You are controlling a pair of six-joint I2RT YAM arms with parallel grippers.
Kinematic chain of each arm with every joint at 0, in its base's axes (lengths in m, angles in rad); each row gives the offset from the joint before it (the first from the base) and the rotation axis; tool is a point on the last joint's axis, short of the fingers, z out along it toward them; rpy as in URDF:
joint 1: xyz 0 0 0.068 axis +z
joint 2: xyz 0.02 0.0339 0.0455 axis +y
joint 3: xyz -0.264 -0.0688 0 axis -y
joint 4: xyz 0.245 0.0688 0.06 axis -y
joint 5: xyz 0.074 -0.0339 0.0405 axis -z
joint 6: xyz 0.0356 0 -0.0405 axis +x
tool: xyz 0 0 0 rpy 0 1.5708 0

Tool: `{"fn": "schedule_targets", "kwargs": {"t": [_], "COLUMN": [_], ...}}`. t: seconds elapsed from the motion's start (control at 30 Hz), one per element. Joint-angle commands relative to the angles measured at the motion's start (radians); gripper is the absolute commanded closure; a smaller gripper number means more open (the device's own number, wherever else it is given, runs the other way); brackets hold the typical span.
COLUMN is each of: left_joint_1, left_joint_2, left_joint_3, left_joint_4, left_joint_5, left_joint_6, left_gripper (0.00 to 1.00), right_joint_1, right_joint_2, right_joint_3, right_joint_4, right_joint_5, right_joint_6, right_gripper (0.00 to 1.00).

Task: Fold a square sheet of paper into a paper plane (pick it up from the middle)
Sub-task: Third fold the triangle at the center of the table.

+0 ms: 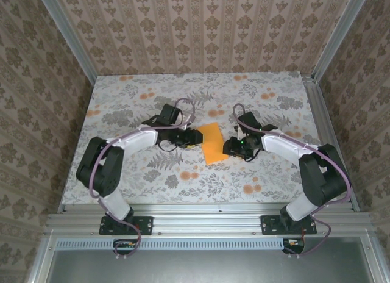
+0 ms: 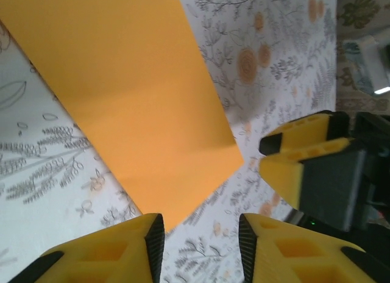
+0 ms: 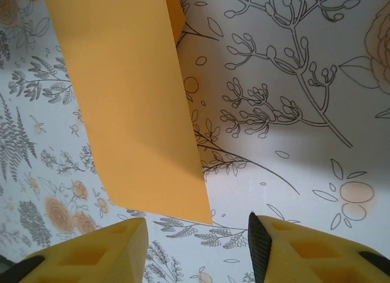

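Note:
The square sheet of paper, bright orange and folded into a narrower strip, lies flat on the floral cloth between the two arms. My left gripper sits at its left edge. In the left wrist view the paper has its near corner just ahead of the left finger, and the left gripper is open with only cloth between the jaws. My right gripper stands at the paper's right edge. It is open too, and the paper ends just ahead of the jaws, with a second layer showing along its far edge.
The grey floral cloth covers the table, with patterned walls on three sides and a metal rail along the near edge. The right gripper's yellow fingers show close by in the left wrist view.

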Motion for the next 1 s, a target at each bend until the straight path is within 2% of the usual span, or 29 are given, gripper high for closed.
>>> {"fn": "schedule_targets", "kwargs": {"t": [0.0, 0.23, 0.27, 0.47, 0.67, 0.97], "left_joint_1": [-0.006, -0.011, -0.011, -0.009, -0.011, -0.011], "left_joint_2": [0.061, 0.175, 0.187, 0.243, 0.290, 0.320], "left_joint_3": [0.049, 0.138, 0.146, 0.185, 0.217, 0.245], "left_joint_4": [0.005, -0.018, -0.027, -0.055, -0.098, -0.140], "left_joint_5": [-0.028, -0.028, -0.064, -0.099, -0.149, -0.195], "left_joint_6": [0.059, 0.093, 0.102, 0.141, 0.162, 0.193], "left_gripper": [0.61, 0.63, 0.63, 0.67, 0.71, 0.81], "right_joint_1": [-0.007, -0.014, -0.015, -0.018, -0.018, -0.018], "right_joint_2": [0.010, 0.061, 0.071, 0.083, 0.098, 0.059], "right_joint_3": [-0.017, -0.021, -0.023, -0.030, -0.034, -0.037], "right_joint_4": [0.068, 0.115, 0.116, 0.127, 0.180, 0.180], "right_joint_5": [-0.063, -0.106, -0.108, -0.109, -0.172, -0.186], "right_joint_6": [0.016, 0.020, 0.020, 0.021, 0.042, 0.051], "right_gripper": [0.50, 0.53, 0.54, 0.55, 0.64, 0.78]}}
